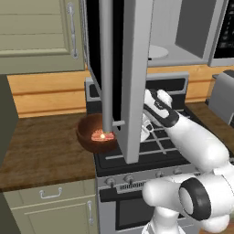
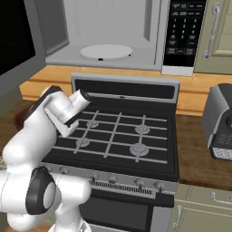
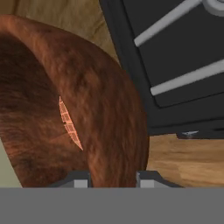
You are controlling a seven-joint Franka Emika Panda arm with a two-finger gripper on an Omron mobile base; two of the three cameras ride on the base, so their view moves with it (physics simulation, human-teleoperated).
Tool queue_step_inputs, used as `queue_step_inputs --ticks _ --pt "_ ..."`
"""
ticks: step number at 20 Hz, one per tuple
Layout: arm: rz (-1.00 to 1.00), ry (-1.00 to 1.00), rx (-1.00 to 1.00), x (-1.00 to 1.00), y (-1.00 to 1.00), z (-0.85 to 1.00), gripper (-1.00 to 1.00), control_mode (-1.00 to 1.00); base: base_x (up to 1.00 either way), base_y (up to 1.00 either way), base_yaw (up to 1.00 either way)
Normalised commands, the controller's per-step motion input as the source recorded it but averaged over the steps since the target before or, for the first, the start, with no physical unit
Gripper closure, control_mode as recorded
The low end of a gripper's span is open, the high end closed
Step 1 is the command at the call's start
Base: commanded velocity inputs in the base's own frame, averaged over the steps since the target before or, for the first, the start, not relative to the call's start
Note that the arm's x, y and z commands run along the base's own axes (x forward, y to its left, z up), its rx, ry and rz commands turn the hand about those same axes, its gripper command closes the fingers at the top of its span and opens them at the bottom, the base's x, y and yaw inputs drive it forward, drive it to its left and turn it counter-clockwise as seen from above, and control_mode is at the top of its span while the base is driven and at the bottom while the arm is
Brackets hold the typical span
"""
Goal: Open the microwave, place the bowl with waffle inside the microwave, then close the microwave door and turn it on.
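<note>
Wooden counter [image 1: 41, 146] lies left of the stove [image 2: 118, 136], pale cabinets below. The bowl [image 1: 93, 132] is held up over that counter and the stove's left edge, with the waffle [image 1: 101, 135] lying inside it. The microwave door [image 1: 123, 68] stands swung open, hanging in front of the stove and partly covering the bowl. The microwave [image 2: 113, 31] above the stove shows its bare turntable. In the hand view the gripper [image 3: 111, 180] has its fingertips [image 3: 78, 181] astride the bowl's rim, pinching the bowl wall. A coffee machine stands right of the stove.
</note>
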Motion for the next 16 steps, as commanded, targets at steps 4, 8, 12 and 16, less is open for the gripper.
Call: queue_step_inputs --ticks 4,8,12,16 --pt "0.00 -0.11 -0.14 -0.41 -1.00 1.00 1.00 -1.00 0.00 0.00 0.00" --pt "-0.02 -0.24 -0.09 -0.51 -0.81 0.74 1.00 -1.00 0.00 0.00 0.00" --pt "-0.12 -0.36 0.01 -0.46 -0.58 0.69 1.00 -1.00 0.00 0.00 0.00" --pt "-0.20 -0.38 0.06 -0.23 -0.55 0.97 1.00 -1.00 0.00 0.00 0.00"
